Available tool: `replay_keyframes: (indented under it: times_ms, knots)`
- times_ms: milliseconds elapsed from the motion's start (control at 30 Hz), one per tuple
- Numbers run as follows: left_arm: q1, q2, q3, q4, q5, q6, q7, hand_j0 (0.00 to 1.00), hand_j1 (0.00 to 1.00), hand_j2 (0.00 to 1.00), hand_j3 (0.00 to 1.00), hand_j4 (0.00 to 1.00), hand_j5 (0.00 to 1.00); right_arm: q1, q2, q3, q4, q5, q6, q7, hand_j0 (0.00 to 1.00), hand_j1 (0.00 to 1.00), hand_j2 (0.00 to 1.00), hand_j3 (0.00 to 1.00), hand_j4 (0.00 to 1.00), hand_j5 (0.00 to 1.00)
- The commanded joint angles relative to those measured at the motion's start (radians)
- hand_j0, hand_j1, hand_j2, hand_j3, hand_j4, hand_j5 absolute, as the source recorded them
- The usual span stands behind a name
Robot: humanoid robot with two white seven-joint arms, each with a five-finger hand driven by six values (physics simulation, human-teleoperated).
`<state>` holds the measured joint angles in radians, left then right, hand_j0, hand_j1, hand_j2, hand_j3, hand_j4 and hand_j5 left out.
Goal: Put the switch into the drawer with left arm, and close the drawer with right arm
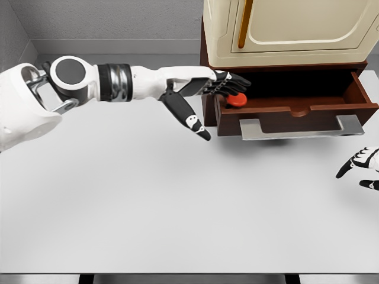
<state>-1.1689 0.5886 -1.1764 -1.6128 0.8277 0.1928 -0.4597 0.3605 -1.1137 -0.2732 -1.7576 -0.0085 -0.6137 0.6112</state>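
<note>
The red switch (238, 100) lies at the left end of the open brown drawer (308, 110), just inside its rim. My left hand (228, 86) reaches in from the left. Its dark fingers stretch flat over the switch, and the thumb (188, 117) is spread well away, down and to the left, so the hand is open and does not grip. Whether the fingers touch the switch I cannot tell. The drawer is pulled out towards me, its silver handle (302, 128) in front. My right hand (362, 167) rests at the right edge of the table, fingers relaxed, holding nothing.
A cream cabinet (284, 35) with an orange door handle (244, 23) sits above the drawer at the back right. The white table (177, 201) spreads in front of it. A grey wall runs along the back.
</note>
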Motion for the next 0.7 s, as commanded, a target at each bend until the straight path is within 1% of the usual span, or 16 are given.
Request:
replay_keyframes:
  times_ms: [0, 200, 233, 267, 333, 367, 467, 500, 533, 567, 600, 633, 667]
  knots:
    - [0.000, -0.013, 0.000, 0.002, 0.001, 0.000, -0.001, 1.00, 1.00, 1.00, 1.00, 1.00, 1.00, 0.000, -0.002, 0.000, 0.000, -0.007, 0.003, 0.000, 0.62, 0.62, 0.62, 0.62, 0.62, 0.62]
    - [0.000, -0.050, 0.000, 0.014, -0.001, 0.002, -0.002, 1.00, 1.00, 1.00, 1.00, 1.00, 1.00, -0.002, -0.002, -0.001, 0.000, -0.007, 0.003, 0.000, 0.62, 0.62, 0.62, 0.62, 0.62, 0.62]
    - [0.000, -0.067, 0.000, 0.033, -0.001, 0.002, -0.004, 1.00, 1.00, 1.00, 1.00, 1.00, 1.00, -0.002, -0.002, -0.001, 0.000, -0.007, 0.003, 0.000, 0.62, 0.62, 0.62, 0.62, 0.62, 0.62]
    - [-0.002, -0.091, 0.000, 0.068, -0.001, 0.000, -0.008, 1.00, 1.00, 1.00, 1.00, 1.00, 1.00, -0.003, -0.002, -0.001, 0.000, -0.007, 0.003, 0.000, 0.62, 0.62, 0.62, 0.62, 0.62, 0.62]
    - [-0.003, -0.159, 0.003, 0.148, -0.035, 0.000, -0.017, 1.00, 1.00, 1.00, 1.00, 1.00, 1.00, -0.006, -0.002, -0.001, 0.000, -0.008, 0.003, 0.000, 0.62, 0.62, 0.62, 0.62, 0.62, 0.62]
    - [-0.006, -0.168, 0.006, 0.157, -0.039, 0.000, -0.020, 1.00, 1.00, 1.00, 1.00, 1.00, 1.00, -0.006, -0.002, -0.001, 0.000, -0.014, 0.003, 0.000, 0.62, 0.62, 0.62, 0.62, 0.62, 0.62]
    - [-0.015, -0.202, 0.009, 0.169, -0.041, 0.000, -0.027, 1.00, 1.00, 1.00, 1.00, 1.00, 1.00, -0.006, -0.002, -0.001, 0.000, -0.018, 0.003, 0.000, 0.62, 0.62, 0.62, 0.62, 0.62, 0.62]
    - [-0.032, -0.204, 0.009, 0.165, -0.041, -0.001, -0.030, 1.00, 1.00, 1.00, 1.00, 1.00, 1.00, -0.006, -0.002, -0.001, 0.000, -0.018, 0.003, 0.000, 0.62, 0.62, 0.62, 0.62, 0.62, 0.62]
    - [-0.043, -0.205, 0.011, 0.160, -0.038, -0.003, -0.054, 1.00, 1.00, 1.00, 1.00, 1.00, 1.00, -0.006, -0.002, -0.001, 0.000, -0.019, 0.003, 0.000, 0.62, 0.62, 0.62, 0.62, 0.62, 0.62]
    - [-0.049, -0.216, 0.030, 0.159, -0.038, -0.004, -0.100, 1.00, 1.00, 1.00, 1.00, 1.00, 1.00, -0.008, -0.002, -0.001, 0.000, -0.019, 0.003, 0.000, 0.62, 0.62, 0.62, 0.62, 0.62, 0.62]
    - [-0.051, -0.216, 0.034, 0.159, -0.038, -0.004, -0.108, 1.00, 1.00, 1.00, 1.00, 1.00, 1.00, -0.008, -0.002, -0.001, 0.000, -0.019, 0.003, 0.000, 0.60, 0.60, 0.60, 0.60, 0.60, 0.60]
    - [-0.071, -0.210, 0.040, 0.154, -0.032, -0.010, -0.126, 1.00, 1.00, 1.00, 1.00, 1.00, 1.00, -0.009, -0.002, -0.001, 0.000, -0.019, 0.003, 0.000, 0.60, 0.60, 0.60, 0.60, 0.60, 0.60]
    - [-0.075, -0.199, 0.067, 0.140, -0.027, -0.012, -0.151, 1.00, 1.00, 1.00, 1.00, 1.00, 1.00, -0.009, -0.011, 0.000, 0.000, -0.019, 0.003, 0.000, 0.58, 0.58, 0.58, 0.58, 0.58, 0.58]
